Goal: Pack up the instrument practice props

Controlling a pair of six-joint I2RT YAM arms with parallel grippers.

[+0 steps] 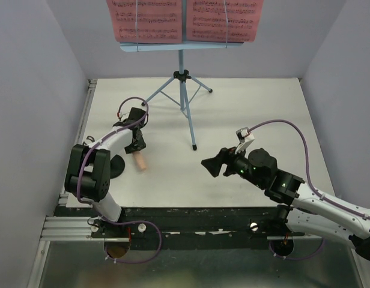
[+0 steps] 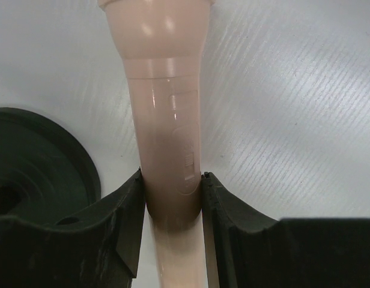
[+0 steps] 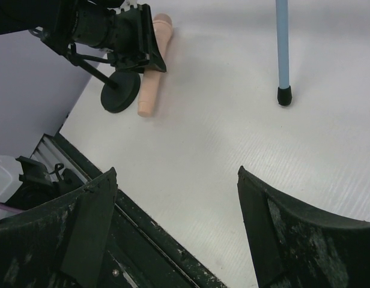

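Observation:
The beige-pink toy microphone (image 2: pixel 167 120) lies on the white table, and my left gripper (image 2: pixel 173 180) is shut on its handle. From above, the left gripper (image 1: pixel 137 146) covers most of the microphone (image 1: pixel 140 162). The black mic stand's round base (image 1: pixel 116 167) sits just left of it and also shows in the left wrist view (image 2: pixel 41 156). The light-blue music stand (image 1: pixel 182 90) stands at the back with two pink pages (image 1: pixel 143 21) (image 1: pixel 224 18) on its desk. My right gripper (image 1: pixel 214 165) is open and empty above the table's front middle (image 3: pixel 176 174).
The right wrist view shows the microphone (image 3: pixel 154 66), the mic stand base (image 3: pixel 121 96), the left gripper (image 3: pixel 122 36) and a blue tripod leg (image 3: pixel 282 42). Grey walls enclose the table (image 1: pixel 251 108). A black rail (image 1: pixel 191 216) runs along the near edge.

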